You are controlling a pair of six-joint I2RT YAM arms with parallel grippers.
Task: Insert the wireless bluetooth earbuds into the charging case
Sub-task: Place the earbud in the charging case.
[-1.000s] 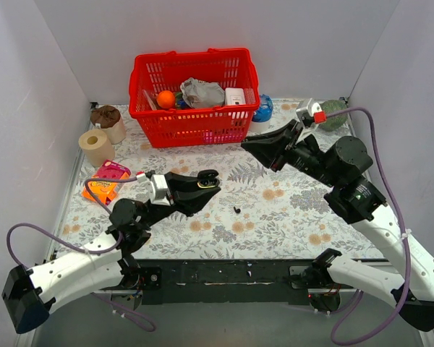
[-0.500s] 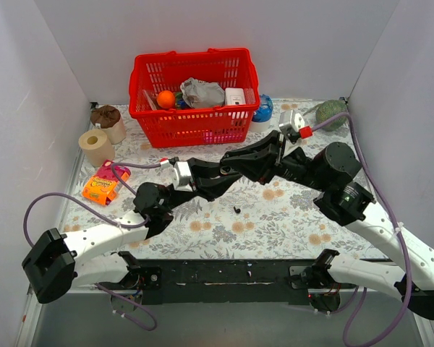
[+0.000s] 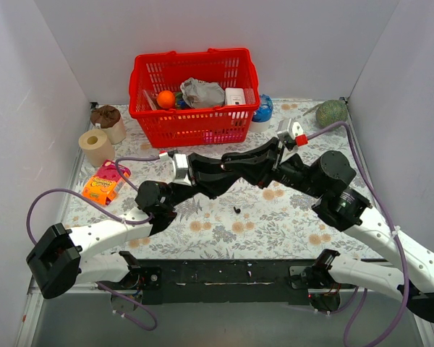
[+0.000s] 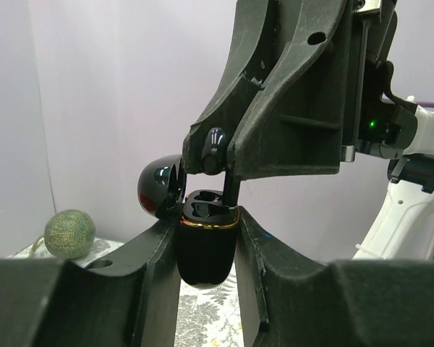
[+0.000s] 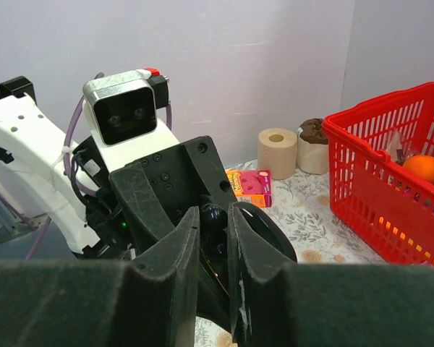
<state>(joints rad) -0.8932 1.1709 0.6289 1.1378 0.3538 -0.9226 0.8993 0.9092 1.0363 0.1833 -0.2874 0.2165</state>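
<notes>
Apart a second ago, my arms now meet mid-air: my left claw [image 4: 207, 238] clamps the open charging case [image 4: 202, 256]; my right claw [image 5: 213, 217] pinches one earbud [image 4: 215, 141] just above its socket, so seating looks next; the other earbud [image 3: 236, 210] lies on the worktop [image 3: 289, 210].

Red basket [image 3: 195, 129] holds an orange [image 3: 166, 98]; paper roll [image 3: 95, 147] and pink packet [image 3: 105, 181] sit left, green ball [image 3: 332, 113] right.
</notes>
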